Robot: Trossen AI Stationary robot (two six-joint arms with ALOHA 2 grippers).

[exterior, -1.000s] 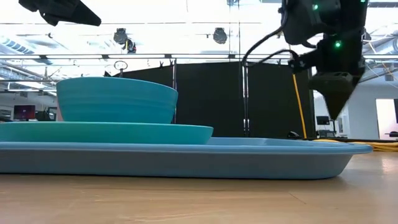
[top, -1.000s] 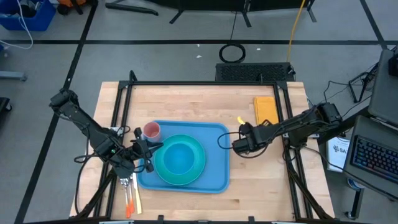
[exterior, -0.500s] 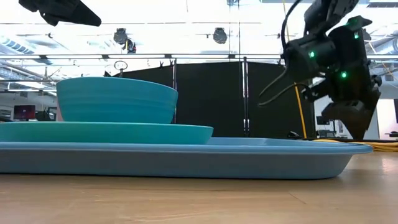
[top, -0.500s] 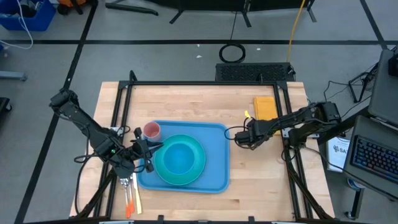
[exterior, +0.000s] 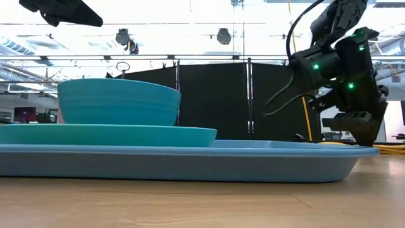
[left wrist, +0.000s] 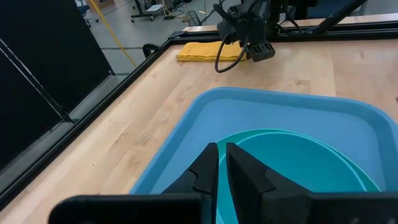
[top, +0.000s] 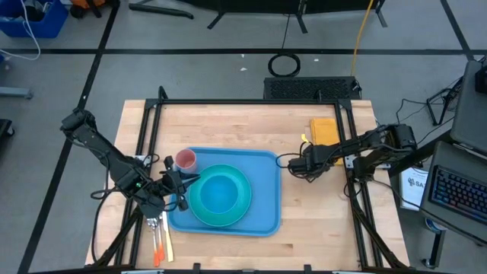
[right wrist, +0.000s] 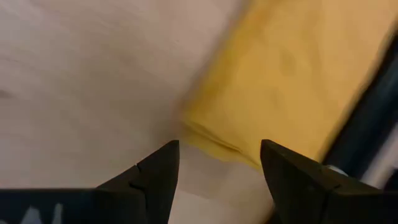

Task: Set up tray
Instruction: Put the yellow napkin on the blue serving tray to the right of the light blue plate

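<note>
The blue tray (top: 262, 171) lies in the middle of the table and carries a cyan plate (top: 242, 199) with a blue bowl (top: 217, 190) on it. A pink cup (top: 186, 160) stands in the tray's far left corner. My left gripper (left wrist: 221, 152) is shut and hovers over the tray's left rim, beside the plate. My right gripper (right wrist: 217, 162) is open and points steeply down. Its two fingers stand over the near left corner of a folded yellow cloth (right wrist: 292, 68), which lies flat at the table's far right (top: 325, 135).
Several utensils, one of them orange (top: 157, 247), lie on the wood off the tray's near left corner. Black frame rails (top: 351, 129) run along the table's sides, one right beside the yellow cloth. Bare wood (top: 316, 213) lies to the right of the tray.
My right gripper has left the tray's right edge. It has gone toward the table's far right, sunk toward the yellow cloth and tipped its fingers toward the right, staying open.
</note>
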